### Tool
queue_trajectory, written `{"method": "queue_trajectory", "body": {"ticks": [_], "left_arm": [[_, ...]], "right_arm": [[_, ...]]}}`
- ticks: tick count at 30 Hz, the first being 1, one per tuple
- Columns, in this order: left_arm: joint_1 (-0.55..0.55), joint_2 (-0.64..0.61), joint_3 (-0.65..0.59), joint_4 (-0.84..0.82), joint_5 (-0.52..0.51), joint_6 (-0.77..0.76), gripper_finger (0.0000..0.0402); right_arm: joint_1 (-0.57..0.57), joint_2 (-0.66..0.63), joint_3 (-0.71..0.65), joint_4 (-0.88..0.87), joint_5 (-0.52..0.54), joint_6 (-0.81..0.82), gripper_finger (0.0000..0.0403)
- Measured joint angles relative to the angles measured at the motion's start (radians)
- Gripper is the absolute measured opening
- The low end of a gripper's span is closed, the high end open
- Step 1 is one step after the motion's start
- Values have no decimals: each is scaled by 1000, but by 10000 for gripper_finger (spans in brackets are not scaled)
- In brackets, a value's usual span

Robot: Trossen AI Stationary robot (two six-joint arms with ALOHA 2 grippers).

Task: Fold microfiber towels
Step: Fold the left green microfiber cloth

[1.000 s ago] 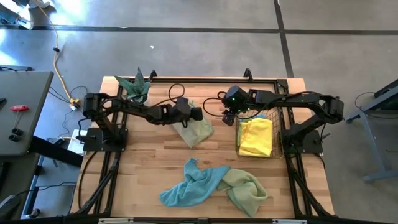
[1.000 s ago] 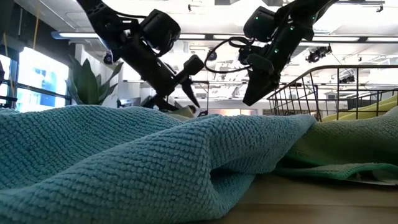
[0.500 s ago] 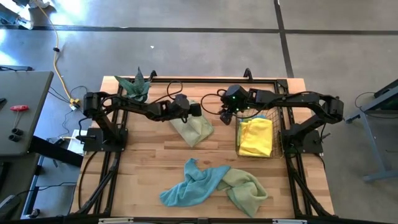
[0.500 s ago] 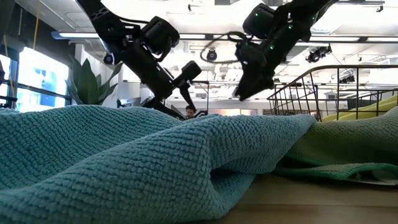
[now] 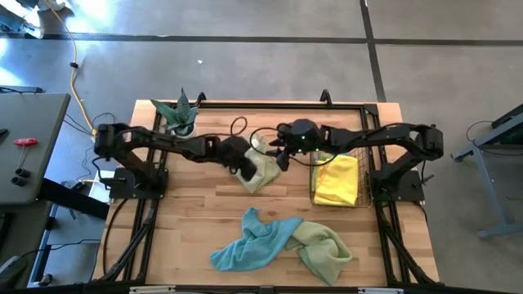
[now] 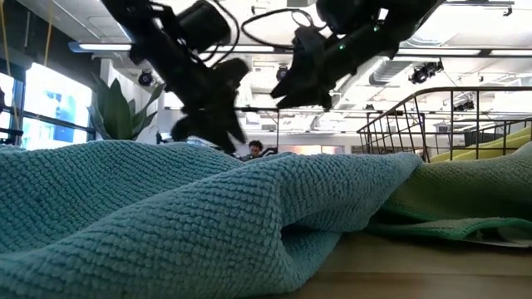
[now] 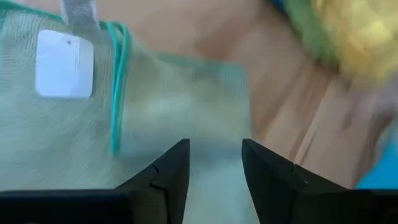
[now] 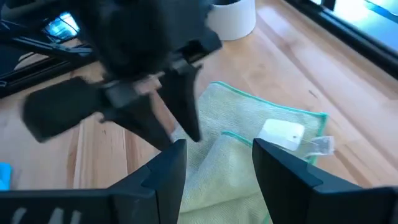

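A wooden table filled the centre of the high view. A blue towel and a green towel lay bunched at lower centre. A yellow towel sat in a basket at right. A pale towel lay at centre, under the left gripper and right gripper, both seen with jaws parted, nothing gripped.

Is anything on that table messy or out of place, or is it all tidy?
Mostly tidy, except near the front edge: a light blue towel and a green towel lie crumpled and tangled together, unfolded. The pale green towel between the arms lies flat, and the yellow towel sits in the wire basket.
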Motion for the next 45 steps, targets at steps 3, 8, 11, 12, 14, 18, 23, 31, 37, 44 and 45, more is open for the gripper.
{"method": "queue_trajectory", "body": {"ticks": [3,8,11,12,14,18,23,31,37,44,45], "left_arm": [[-61,-33,-1,-143,-52,147,131],[-123,-22,0,-153,-187,244,131],[-138,-11,-1,-185,-191,247,131],[-146,-11,-1,-187,-199,251,131],[-159,-11,-9,-181,-232,255,131],[-166,-12,-33,-170,-244,232,131],[-171,-11,-91,-113,-279,161,131],[-148,-11,-177,43,-347,127,131],[-138,-11,-221,84,-332,116,131],[-134,-11,-233,111,-317,117,131],[-132,-11,-233,116,-315,120,131]], "right_arm": [[18,50,0,57,0,0,177],[40,150,0,187,-2,-6,177],[49,208,0,239,-2,24,177],[53,224,0,248,-3,33,177],[60,255,12,258,-4,30,177],[70,319,76,247,-4,9,177],[70,395,179,145,-5,-41,177],[62,439,227,103,-7,-89,177],[63,463,227,98,-31,-120,177],[49,488,227,66,-36,-146,177],[45,489,227,33,-36,-156,177]]}}
